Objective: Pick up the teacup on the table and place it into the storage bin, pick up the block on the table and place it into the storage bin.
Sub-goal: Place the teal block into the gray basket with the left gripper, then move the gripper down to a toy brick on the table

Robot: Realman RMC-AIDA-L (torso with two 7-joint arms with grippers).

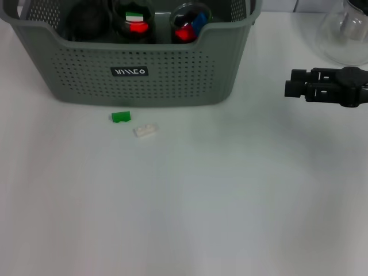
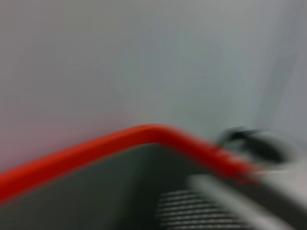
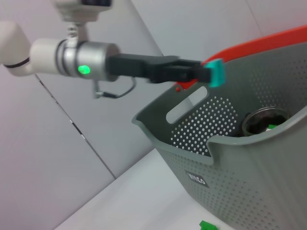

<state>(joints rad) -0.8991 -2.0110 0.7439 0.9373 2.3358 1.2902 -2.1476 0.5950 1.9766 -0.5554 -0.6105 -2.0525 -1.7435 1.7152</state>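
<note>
White tabletop (image 1: 230, 201) in head view: storage bin (image 1: 138, 80) at 12 o'clock, cups (image 1: 133, 23) inside. Green block (image 1: 121, 117) and white block (image 1: 145, 131) just before its front wall; probably light and rigid, best pinched across flat sides. Right end effector (image 1: 294, 83) hovering at 3 o'clock, grip state unreadable. Left wrist view: blur only. Right wrist view: left end effector (image 3: 211, 73) above the bin's rim, grip unclear.

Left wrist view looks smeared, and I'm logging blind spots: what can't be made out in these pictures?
- Left wrist view: blur; only a red edge and grey shapes show.
- Head view: the bin is cut off by the top edge, and its cups are partly hidden.
- Right wrist view: at the left gripper, the teal piece may be a held block or a pad; unclear.
</note>
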